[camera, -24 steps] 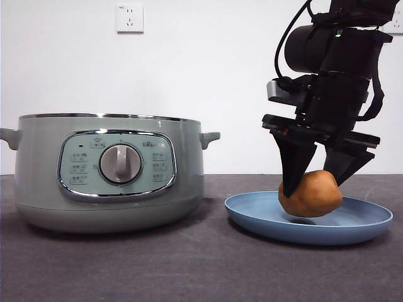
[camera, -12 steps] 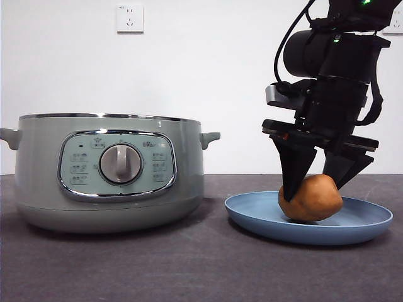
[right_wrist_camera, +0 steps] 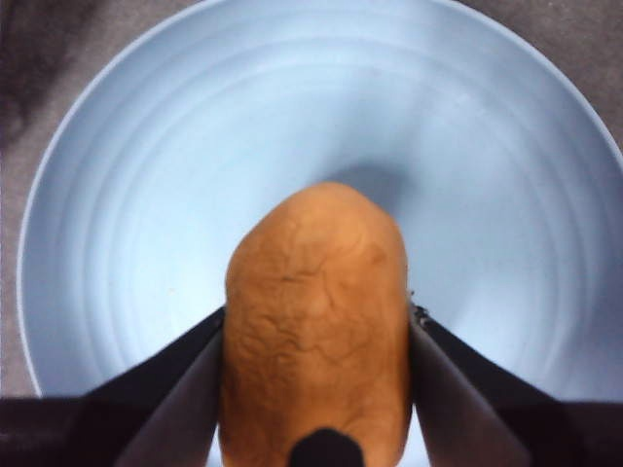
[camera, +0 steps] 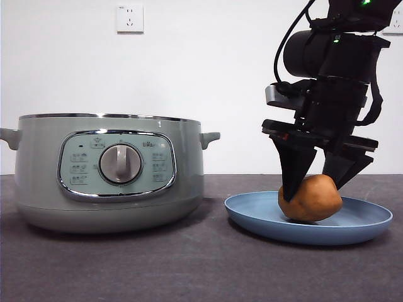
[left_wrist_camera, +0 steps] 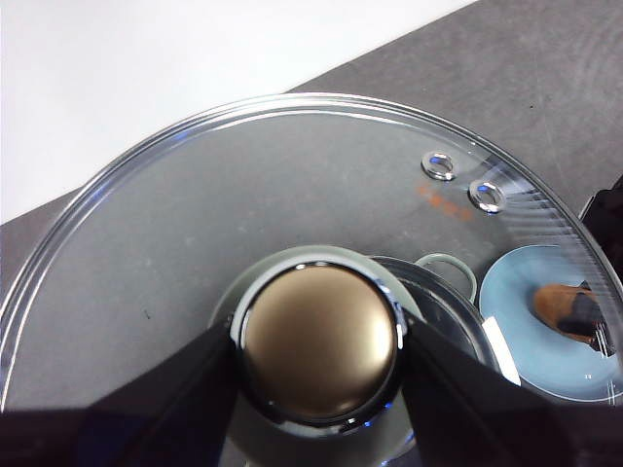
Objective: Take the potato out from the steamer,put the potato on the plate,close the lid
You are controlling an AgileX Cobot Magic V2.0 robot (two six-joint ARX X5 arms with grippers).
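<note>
I see potato (camera: 311, 197) resting on plate (camera: 264, 220), inside rim, toward its middle. Right gripper (camera: 316, 186) clenched on potato, one jaw touching each flank. Steamer (camera: 107, 170) stands open-topped well left of plate; bare tabletop (camera: 189, 264) between them and in front. Left gripper (left_wrist_camera: 316, 342) grasps lid (left_wrist_camera: 195, 214) by knob (left_wrist_camera: 318, 341), held aloft above steamer; lid edges free all round.
</note>
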